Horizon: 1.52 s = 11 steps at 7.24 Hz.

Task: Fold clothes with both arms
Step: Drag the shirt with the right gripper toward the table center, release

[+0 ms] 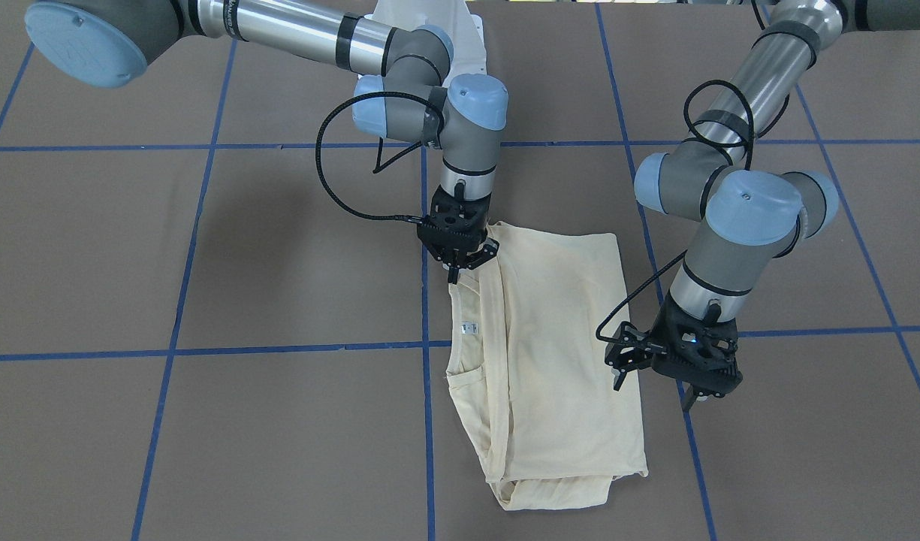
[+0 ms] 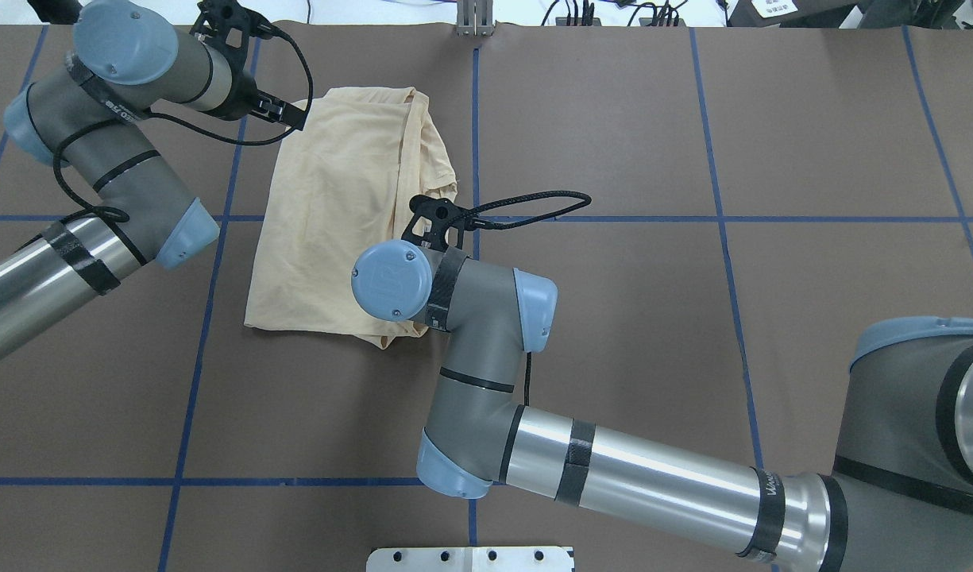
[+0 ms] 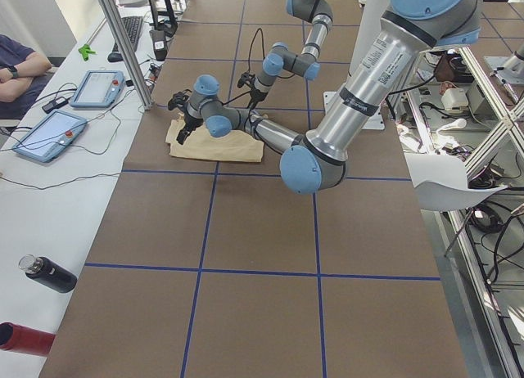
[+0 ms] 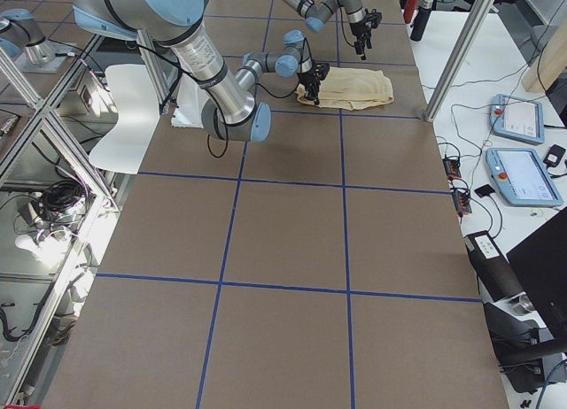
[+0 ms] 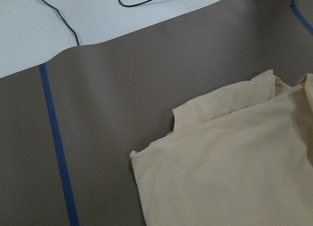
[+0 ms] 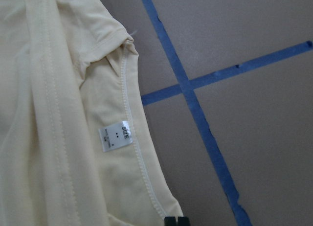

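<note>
The right gripper, just left of centre in the front-facing view, points down with its two fingers closed at the upper left corner of the T-shirt. Its tips pinch the cloth. The left gripper, right of centre, has its fingers apart and hangs just beside the shirt's right edge. The shirt lies in the middle of the frame between the two grippers, flat on the brown table. It is pale cream-yellow and folded lengthwise into a tall, narrow rectangle, with stacked layers showing along its left and bottom edges. A small white neck label sits at the left edge, below the right gripper. Blue tape lines cross the table in a grid.
</note>
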{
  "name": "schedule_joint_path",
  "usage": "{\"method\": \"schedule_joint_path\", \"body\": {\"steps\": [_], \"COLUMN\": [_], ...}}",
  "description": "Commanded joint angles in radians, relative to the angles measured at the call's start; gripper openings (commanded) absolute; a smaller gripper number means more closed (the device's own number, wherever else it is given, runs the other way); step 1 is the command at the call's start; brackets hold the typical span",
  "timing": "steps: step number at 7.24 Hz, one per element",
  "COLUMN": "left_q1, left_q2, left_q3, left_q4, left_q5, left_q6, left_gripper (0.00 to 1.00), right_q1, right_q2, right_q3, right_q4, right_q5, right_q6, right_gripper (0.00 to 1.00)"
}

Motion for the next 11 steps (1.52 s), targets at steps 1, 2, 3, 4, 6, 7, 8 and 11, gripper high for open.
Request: {"method": "schedule_joint_path", "body": {"steps": [1,2,3,4,6,7,8,11], "left_q1": [0.003,0.003,0.003,0.003,0.003,0.003,0.004,0.007], "left_q2": [0.02,0.035,0.041,0.043,0.043,0.043,0.043,0.043], "left_q3": [-0.023,-0.038,-0.043,-0.046,-0.048,-0.048,-0.048,-0.057], "left_q4": [0.0,0.0,0.0,0.0,0.0,0.0,0.0,0.0], "left_q5": [0.0,-0.001,-0.001,-0.001,-0.001,-0.001,-0.001,-0.003], "left_q6": [0.0,0.0,0.0,0.0,0.0,0.0,0.0,0.0], "left_gripper": [1.0,1.0,1.0,1.0,1.0,1.0,1.0,1.0], "right_q1": [0.021,0.021,-0.017,-0.09,-0.14,-0.14,-0.141,0.065], "right_q2": [-0.131,-0.289,-0.42,-0.503,-0.553,-0.56,-0.554,-0.399], "right_q3": [0.173,0.355,0.529,0.64,0.671,0.673,0.673,0.542], "right_q4": [-0.013,-0.016,-0.042,-0.081,-0.085,-0.085,-0.085,-0.085], "right_q5": [0.024,0.021,0.001,-0.08,-0.12,-0.119,-0.114,0.019], "right_q6": [-0.003,-0.002,0.006,0.017,0.063,0.063,0.052,-0.124], "right_gripper": [0.0,0.0,0.0,0.0,0.0,0.0,0.99,1.0]}}
